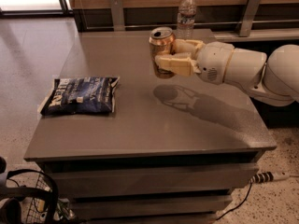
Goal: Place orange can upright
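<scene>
The orange can is coppery with a silver top and stands upright in the air above the middle of the grey table. My gripper reaches in from the right on a white arm and is shut on the can, with its cream fingers wrapped round the can's body. The can's shadow falls on the table just below and to the right of it.
A clear plastic water bottle stands at the table's back edge, behind the can. A dark blue snack bag lies flat on the left side. A wire basket and cables sit on the floor at lower left.
</scene>
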Controlling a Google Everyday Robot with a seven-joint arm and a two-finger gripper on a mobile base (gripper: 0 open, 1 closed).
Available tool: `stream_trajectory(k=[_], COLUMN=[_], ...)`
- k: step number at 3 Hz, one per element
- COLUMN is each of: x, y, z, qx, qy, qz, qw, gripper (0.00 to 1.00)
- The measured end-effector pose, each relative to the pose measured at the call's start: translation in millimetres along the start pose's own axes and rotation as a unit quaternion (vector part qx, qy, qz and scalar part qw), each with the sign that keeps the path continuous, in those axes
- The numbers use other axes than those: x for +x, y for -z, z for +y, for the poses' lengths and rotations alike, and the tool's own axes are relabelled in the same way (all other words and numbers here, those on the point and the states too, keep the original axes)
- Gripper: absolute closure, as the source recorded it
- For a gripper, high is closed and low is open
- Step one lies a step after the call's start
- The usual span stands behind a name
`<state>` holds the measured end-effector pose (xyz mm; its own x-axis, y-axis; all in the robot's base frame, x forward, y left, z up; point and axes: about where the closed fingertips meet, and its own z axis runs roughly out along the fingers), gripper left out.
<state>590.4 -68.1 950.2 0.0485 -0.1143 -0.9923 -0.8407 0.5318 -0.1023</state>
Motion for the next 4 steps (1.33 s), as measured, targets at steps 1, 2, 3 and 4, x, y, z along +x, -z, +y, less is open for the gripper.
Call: stream_trajectory(k=[1,2,3,4], x=[10.6,23.2,39.8,48.0], y=[0.9,1.6,-0.6,-1.0], z=[17.5,31.7,41.7,50.0], qx=[-0.012,-0.019,-0.024,-0.027], qy=[0.000,-0.009,-0.032,-0.047], qz=[-0.001,-0.003,-0.010,-0.007], qw=[0.9999,0.9998,0.9991,0.9985], gripper=[1.00,1.00,1.00,1.00])
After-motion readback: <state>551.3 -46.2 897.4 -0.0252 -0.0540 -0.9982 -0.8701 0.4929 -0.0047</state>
